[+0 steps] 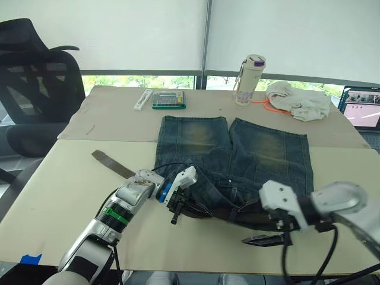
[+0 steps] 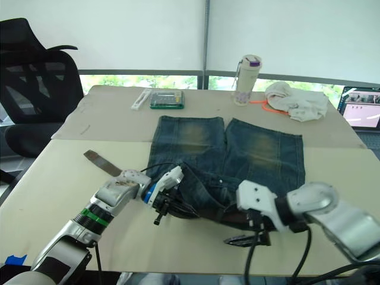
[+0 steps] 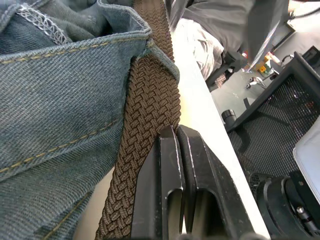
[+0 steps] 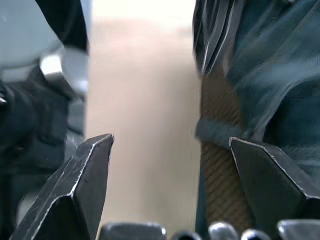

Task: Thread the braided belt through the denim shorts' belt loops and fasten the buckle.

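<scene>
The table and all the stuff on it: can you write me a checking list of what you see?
Surface: beige table, seam across the middle.
Job's things: denim shorts lying flat; braided belt along the waistband, its tail lying on the table at the left.
Clutter: bottle, off-white cloth, green box.
Hands: left hand shut beside the belt; right hand open.
Cables: black cables on the right arm.
Surroundings: black chair, laptop, window blinds.
</scene>
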